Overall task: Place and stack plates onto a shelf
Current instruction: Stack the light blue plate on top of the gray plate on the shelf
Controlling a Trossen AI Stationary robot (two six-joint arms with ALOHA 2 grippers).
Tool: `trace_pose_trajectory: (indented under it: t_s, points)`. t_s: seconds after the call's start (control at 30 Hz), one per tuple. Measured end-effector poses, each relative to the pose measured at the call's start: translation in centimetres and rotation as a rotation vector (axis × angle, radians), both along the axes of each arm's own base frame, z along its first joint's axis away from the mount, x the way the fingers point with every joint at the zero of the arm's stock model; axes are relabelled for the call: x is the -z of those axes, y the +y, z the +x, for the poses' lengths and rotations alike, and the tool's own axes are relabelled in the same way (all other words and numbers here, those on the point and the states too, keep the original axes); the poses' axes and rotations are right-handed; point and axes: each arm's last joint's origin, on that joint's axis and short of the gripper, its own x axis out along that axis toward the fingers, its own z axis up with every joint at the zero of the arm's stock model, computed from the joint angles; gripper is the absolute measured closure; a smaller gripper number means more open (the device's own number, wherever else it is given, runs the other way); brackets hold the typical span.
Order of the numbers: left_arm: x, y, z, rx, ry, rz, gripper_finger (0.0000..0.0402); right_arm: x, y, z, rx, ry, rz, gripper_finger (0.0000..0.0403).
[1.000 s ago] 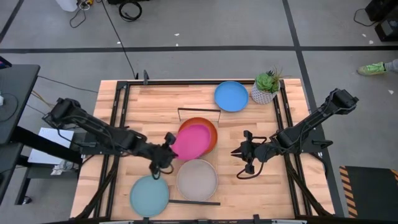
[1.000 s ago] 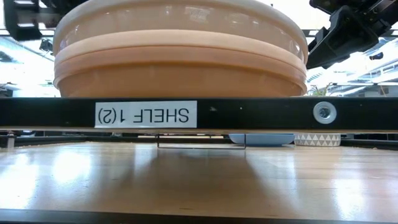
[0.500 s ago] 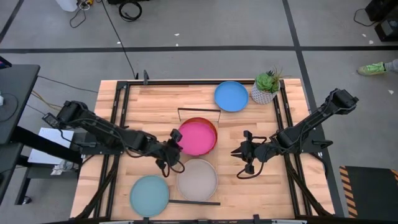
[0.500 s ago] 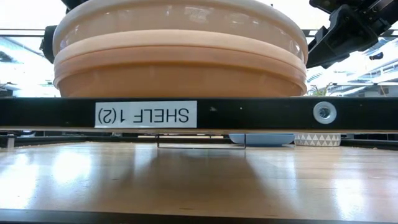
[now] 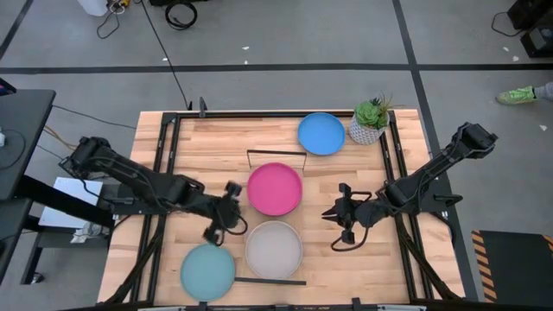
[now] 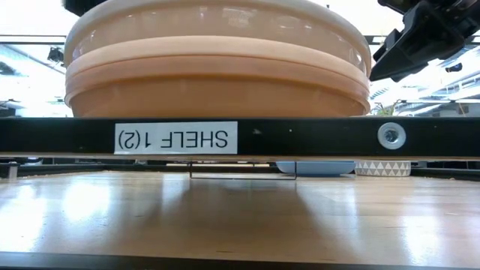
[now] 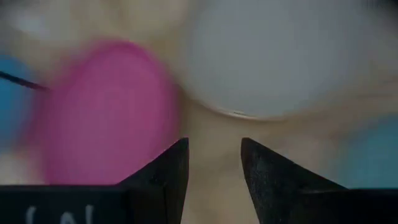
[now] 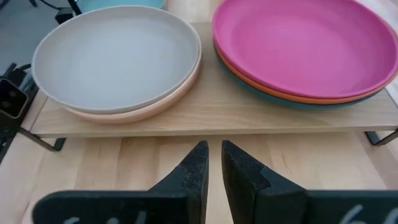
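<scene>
The pale-wood shelf carries two stacks. A pink plate lies level on an orange and a dark teal plate. A grey plate tops a peach plate. A light aqua plate and a blue plate lie flat on the table. My left gripper is open and empty, just left of the shelf between the stacks. My right gripper is shut and empty, right of the shelf.
A white potted plant stands at the far right beside the blue plate. Black wire rails close the shelf's short ends. Black frame bars run along the table's left and right sides.
My left gripper has set the pink plate, which was tilted over the orange plate, down level on that stack. It has let go and drawn back toward the table's left edge. My right gripper has kept still.
</scene>
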Motion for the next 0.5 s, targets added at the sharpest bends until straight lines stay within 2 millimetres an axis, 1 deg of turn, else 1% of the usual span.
trace_pose_trajectory:
  t_s: [0.1, 0.17, 0.23, 0.33, 0.43, 0.5]
  points:
    - [-0.2, -1.0, -1.2, -0.078, 0.181, -0.317, 0.0247, 0.0, 0.4, -0.2, -0.001, -0.006, 0.000, 0.0353]
    - [0.1, -2.0, -2.1, -0.143, 0.298, -0.433, 0.0247, 0.0, 0.6, -0.3, 0.002, -0.011, -0.008, 0.0353]
    - [0.6, -3.6, -2.8, -0.191, 0.377, -0.465, 0.0247, 0.0, 0.8, -0.5, 0.007, -0.020, -0.019, 0.0353]
    - [1.7, -6.1, -4.1, -0.207, 0.457, -0.447, 0.0247, 0.0, 1.1, -0.7, 0.012, -0.029, -0.023, 0.0353]
    - [2.4, -8.6, -5.2, -0.239, 0.500, -0.470, 0.0247, -0.1, 1.3, -0.8, 0.015, -0.035, -0.022, 0.0353]
    - [3.0, -9.9, -5.8, -0.306, 0.508, -0.485, 0.0247, -0.1, 1.4, -0.9, 0.014, -0.037, -0.027, 0.0353]
